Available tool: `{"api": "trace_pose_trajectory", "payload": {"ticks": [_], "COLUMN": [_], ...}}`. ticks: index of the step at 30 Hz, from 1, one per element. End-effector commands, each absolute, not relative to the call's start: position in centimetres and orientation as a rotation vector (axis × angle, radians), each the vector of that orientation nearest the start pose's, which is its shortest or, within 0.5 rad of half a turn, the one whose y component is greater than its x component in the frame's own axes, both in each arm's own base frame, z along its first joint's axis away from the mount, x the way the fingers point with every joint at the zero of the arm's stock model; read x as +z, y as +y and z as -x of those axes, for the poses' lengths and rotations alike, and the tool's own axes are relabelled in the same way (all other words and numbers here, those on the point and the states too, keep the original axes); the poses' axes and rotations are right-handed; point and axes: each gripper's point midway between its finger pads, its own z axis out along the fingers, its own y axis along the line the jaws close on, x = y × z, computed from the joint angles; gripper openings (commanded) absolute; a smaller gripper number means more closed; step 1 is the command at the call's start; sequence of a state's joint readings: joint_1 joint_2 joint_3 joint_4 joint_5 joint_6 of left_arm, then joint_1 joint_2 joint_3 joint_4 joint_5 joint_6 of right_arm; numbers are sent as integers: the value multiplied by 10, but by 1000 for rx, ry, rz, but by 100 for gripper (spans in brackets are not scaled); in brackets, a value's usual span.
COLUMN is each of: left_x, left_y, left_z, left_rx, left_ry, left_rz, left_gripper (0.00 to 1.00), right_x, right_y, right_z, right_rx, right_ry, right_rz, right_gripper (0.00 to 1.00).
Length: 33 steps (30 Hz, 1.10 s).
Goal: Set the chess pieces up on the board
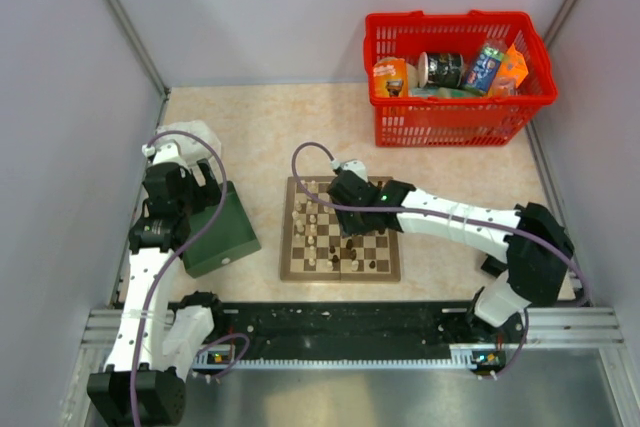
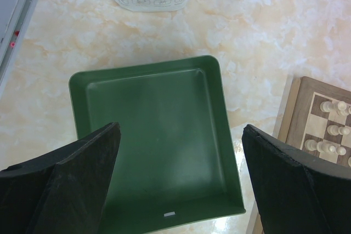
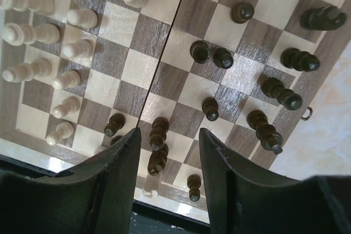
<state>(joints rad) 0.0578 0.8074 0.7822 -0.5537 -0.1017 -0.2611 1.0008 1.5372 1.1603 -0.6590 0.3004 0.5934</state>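
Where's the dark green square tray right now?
Top view: the dark green square tray sits just left of the checkered wooden chessboard, directly beneath the left gripper, whose jaws stand open.

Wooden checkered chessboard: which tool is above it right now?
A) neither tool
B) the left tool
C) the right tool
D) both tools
C: the right tool hangs over the wooden checkered chessboard, above its dark brown chess pieces, while the left tool is over the dark green square tray beside the board.
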Motion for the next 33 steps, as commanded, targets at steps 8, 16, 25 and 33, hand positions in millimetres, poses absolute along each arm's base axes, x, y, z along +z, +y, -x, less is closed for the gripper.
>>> {"api": "trace_pose_trajectory", "payload": {"ticks": [8,16,25,33], "left_x": [195,194,192,192], "left_y": [22,23,23,22], "left_z": [-272,-271,-272,-272], "left_rx": [-16,-14,-13,-16], "left_ry": [2077,2080,2087,2091], "left_rz": [388,389,390,388], "left_gripper": [98,98,98,98], "right_x": [101,90,80,73], "right_y": [310,311,309,307], "right_z": [-212,-207,-202,-201], "right_rx": [297,303,289,271], "right_ry": [2547,2586,2617,2632], "right_rz": [481,503,523,526], "right_gripper": [43,38,36,31]}}
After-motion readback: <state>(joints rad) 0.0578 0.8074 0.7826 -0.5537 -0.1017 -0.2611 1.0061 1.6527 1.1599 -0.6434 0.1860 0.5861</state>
